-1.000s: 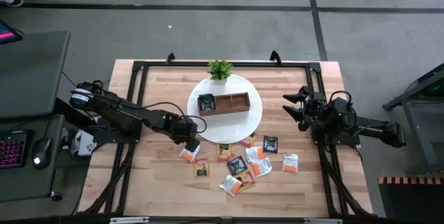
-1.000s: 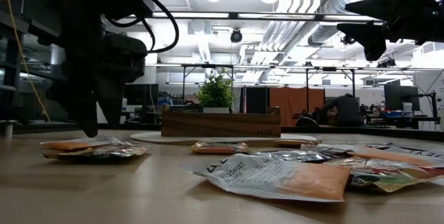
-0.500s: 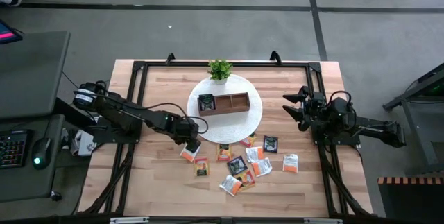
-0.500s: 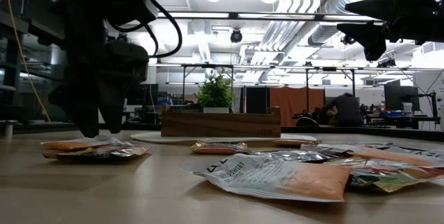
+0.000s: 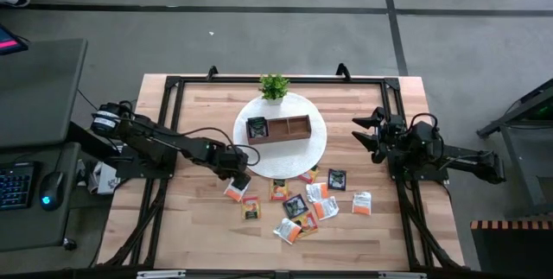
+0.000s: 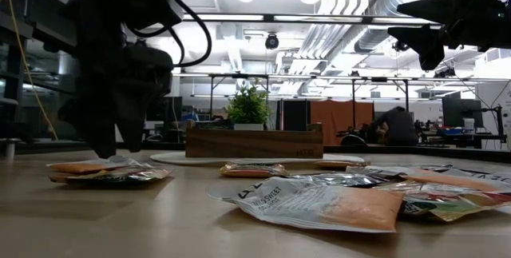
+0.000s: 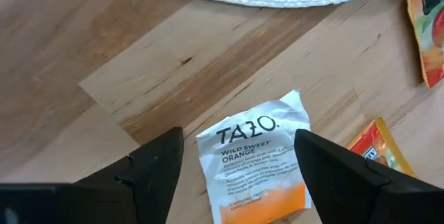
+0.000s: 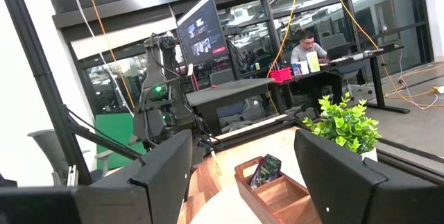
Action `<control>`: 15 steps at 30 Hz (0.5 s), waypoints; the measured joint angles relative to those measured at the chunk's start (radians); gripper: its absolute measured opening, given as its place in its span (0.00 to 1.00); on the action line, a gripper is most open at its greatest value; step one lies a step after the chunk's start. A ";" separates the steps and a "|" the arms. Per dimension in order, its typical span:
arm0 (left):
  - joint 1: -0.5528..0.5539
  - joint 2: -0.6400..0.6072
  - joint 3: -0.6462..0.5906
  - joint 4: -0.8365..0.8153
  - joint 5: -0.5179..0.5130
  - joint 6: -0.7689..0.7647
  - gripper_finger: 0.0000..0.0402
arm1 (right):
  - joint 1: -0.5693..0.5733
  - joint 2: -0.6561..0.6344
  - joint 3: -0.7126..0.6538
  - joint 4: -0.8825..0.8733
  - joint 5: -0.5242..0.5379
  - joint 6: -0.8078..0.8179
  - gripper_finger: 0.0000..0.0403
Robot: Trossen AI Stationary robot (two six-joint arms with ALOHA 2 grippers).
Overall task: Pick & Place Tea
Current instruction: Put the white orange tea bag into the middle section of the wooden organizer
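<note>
- The left claw (image 5: 238,175) hangs low over the desk (image 5: 190,227), just below and left of the centre of the high view, with its jaws spread apart and nothing between them.
- Directly under it lies a white-and-orange sachet (image 7: 257,161), flat on the wood; in the left wrist view it sits in the gap between the two dark fingers (image 7: 156,172), not touched by either.
- In the high view that same sachet (image 5: 235,191) shows just below the claw, at the left end of the tea scatter.
- The remaining tea sachets (image 5: 302,206) lie loose in a cluster in the lower middle of the high view, orange, white and dark ones mixed, some overlapping.
- One dark sachet (image 5: 257,127) already stands in the left compartment of the wooden tray (image 5: 294,137); the tray's other compartments look bare.
- The tray rests on a round white mat (image 5: 315,149), with a small green plant (image 5: 274,85) at the mat's upper edge.
- The right claw (image 5: 365,134) hovers at the right side of the high view, well apart from the tea, jaws open and holding nothing.
</note>
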 joint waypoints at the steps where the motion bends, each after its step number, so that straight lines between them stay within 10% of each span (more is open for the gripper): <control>1: 0.000 0.000 0.000 0.003 0.003 0.000 0.68 | 0.000 0.000 0.000 0.000 0.000 0.000 0.62; 15: 0.000 0.002 0.000 0.026 0.041 0.000 0.68 | 0.000 0.000 0.000 0.000 0.000 0.000 0.62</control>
